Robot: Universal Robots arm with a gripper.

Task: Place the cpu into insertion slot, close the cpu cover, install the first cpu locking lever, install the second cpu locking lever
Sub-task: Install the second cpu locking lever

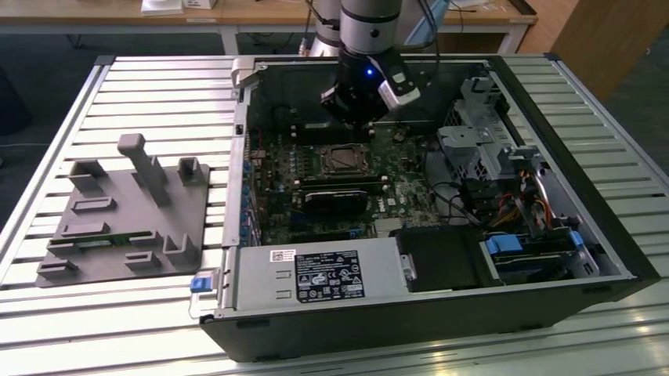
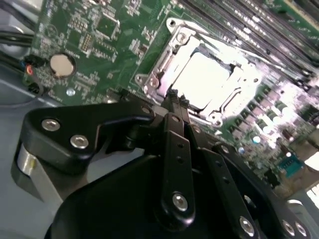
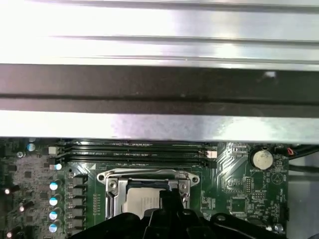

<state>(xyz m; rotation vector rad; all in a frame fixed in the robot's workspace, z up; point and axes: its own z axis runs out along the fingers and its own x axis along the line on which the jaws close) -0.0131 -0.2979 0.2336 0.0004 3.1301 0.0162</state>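
While the gripper point(image 2: 175, 102) hovers pressed together, apparently empty; cpu point(image 2: 205, 79) sits socketed.

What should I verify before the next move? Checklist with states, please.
1. cpu seated in insertion slot: ok, its pale face lies inside the metal rim.
2. cpu cover down over the chip: ok by the second wrist view, frame lies around it.
3. Locking levers latched: cannot tell.
4. gripper empty: ok, fingertips together, nothing between them.
5. Gripper position: ok, just beside the socket's edge in both wrist views.
6. Contact with board: cannot tell.
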